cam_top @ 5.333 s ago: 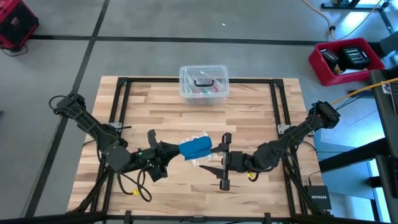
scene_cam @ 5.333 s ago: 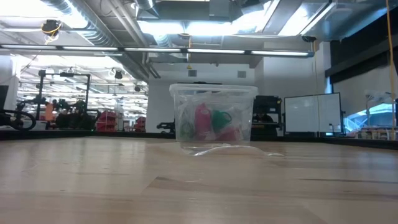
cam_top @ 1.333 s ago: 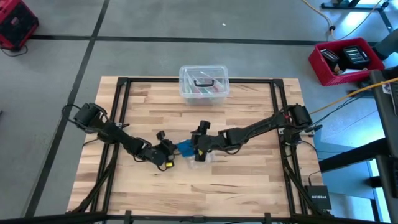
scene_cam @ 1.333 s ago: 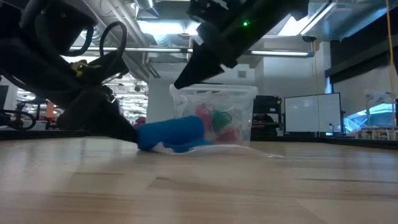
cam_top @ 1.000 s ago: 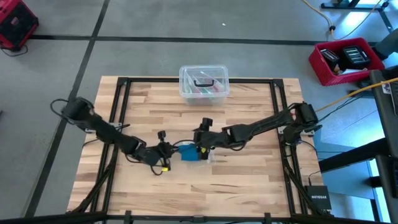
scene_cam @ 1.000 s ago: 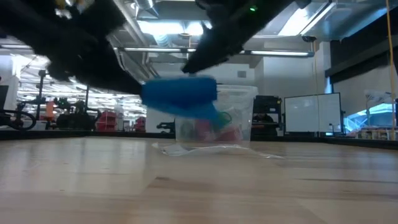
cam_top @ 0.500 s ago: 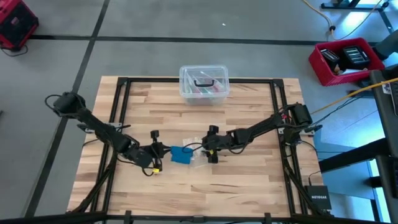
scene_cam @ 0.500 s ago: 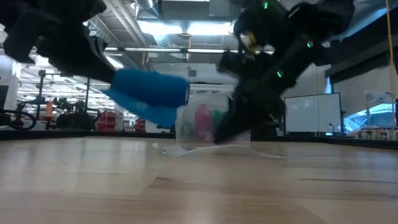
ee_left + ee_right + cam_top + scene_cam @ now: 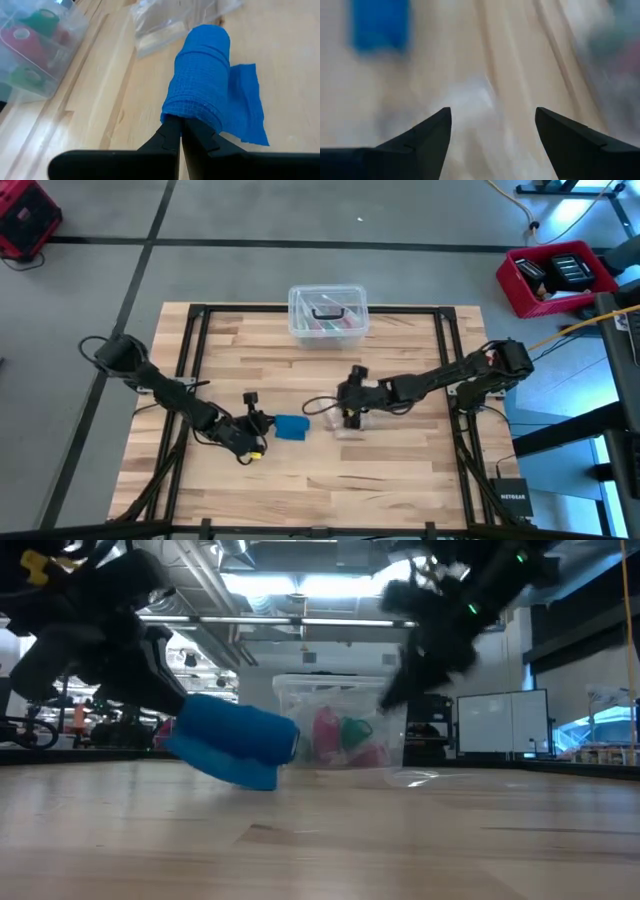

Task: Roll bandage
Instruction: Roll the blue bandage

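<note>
The bandage (image 9: 291,427) is a bright blue roll with a short loose tail (image 9: 245,107) spread beside it. It sits left of the table's middle, low over the wood, at the tip of my left gripper (image 9: 263,425), which is shut on it. In the low view the roll (image 9: 235,743) slants, and its tail hangs to the table. My right gripper (image 9: 350,412) stands open to the roll's right, above a small clear plastic bag (image 9: 350,430). It is apart from the bandage (image 9: 380,25). My left gripper has the roll by the rim of its near end (image 9: 175,114), where the two shut fingertips (image 9: 172,131) meet. The fingers come slanting down from the table's left and lie along the roll's length. The roll sticks out beyond them, tilted, with its tail on the wood.
A clear lidded box (image 9: 328,315) with red and green rolls stands at the far edge, in the middle. The plastic bag (image 9: 170,25) lies just beyond the roll. Bare wood lies toward the near edge.
My left gripper has come down with the roll, which hung well above the table and now sits low with its tail on the wood. My right gripper, open throughout, has come down too, and is now apart from the roll.
</note>
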Motion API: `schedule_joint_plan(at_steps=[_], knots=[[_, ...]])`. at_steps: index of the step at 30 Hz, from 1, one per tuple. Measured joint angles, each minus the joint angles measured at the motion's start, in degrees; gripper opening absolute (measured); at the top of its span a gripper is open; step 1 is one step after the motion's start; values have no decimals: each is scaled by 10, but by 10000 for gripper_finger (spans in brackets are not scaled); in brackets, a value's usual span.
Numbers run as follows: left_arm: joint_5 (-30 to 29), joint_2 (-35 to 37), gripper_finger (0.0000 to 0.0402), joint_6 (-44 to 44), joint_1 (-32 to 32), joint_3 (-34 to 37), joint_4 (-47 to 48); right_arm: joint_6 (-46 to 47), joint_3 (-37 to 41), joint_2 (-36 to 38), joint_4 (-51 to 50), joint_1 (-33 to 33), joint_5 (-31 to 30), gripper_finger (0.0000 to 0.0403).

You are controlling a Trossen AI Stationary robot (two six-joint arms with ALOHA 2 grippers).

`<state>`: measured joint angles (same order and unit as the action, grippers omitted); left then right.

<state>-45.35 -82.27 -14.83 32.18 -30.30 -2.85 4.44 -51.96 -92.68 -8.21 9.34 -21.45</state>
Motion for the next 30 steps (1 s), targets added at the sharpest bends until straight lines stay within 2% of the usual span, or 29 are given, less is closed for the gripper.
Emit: schedule_joint_plan(at_steps=[2,6,10,14,19,26,30], knots=[[-1,-11,1,-1,0,0,-4,-3,0,-6,101,0,34,291],[-6,-33,1,-2,0,0,-7,-20,-2,-64,313,-3,83,291],[-37,-50,1,3,-1,0,-2,-21,-18,-143,427,-9,102,291],[-46,-70,1,22,-3,0,7,-19,-63,-221,410,-20,121,291],[-52,-101,1,34,-3,0,7,-18,-129,-259,330,-23,137,286],[-52,-114,1,31,-5,-2,2,-44,-178,-283,236,-22,135,221],[-51,-113,1,42,2,-11,13,-55,-179,-289,228,-21,146,185]])
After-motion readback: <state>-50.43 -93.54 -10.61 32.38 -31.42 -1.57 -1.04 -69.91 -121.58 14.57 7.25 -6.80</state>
